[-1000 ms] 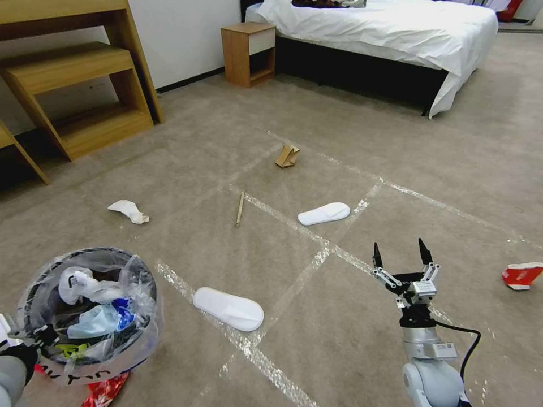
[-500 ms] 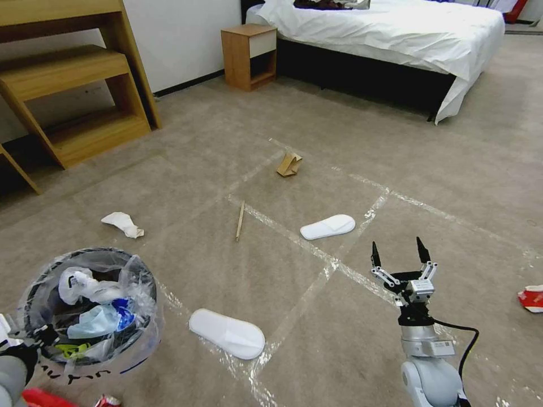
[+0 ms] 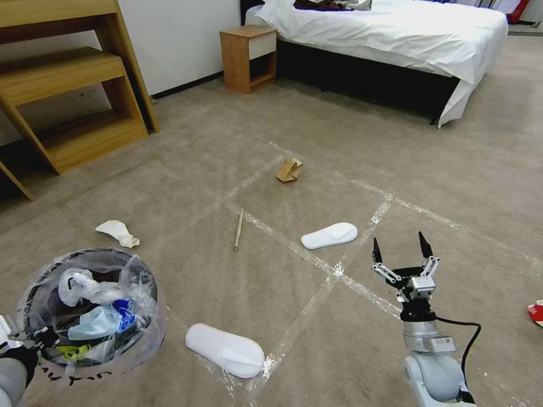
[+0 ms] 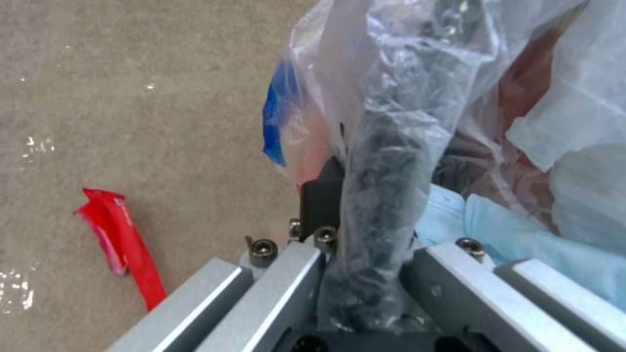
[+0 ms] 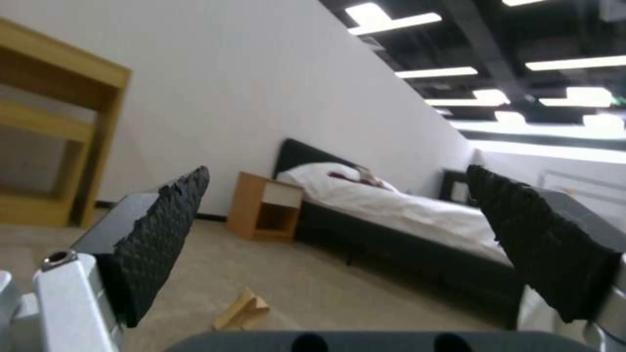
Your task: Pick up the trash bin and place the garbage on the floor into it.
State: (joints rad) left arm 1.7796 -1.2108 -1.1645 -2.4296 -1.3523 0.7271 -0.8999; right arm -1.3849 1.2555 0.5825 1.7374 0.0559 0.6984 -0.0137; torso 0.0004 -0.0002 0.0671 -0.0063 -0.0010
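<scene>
Head view: left end effector [image 3: 25, 346] clamps trash bin [image 3: 90, 314] rim (right end effector [image 3: 400, 251] gapes).

Two white slippers [image 3: 329, 235] [image 3: 225, 350], one crumpled white paper [image 3: 117, 233], one wooden stick [image 3: 238, 229] and one folded brown cardboard [image 3: 289, 169] on the floor [image 3: 226, 141]. Two red wrappers [image 3: 535, 312] [image 4: 124, 239], well apart. One trash bin [image 3: 90, 314], two grippers [image 3: 400, 253] [image 4: 365, 293].
</scene>
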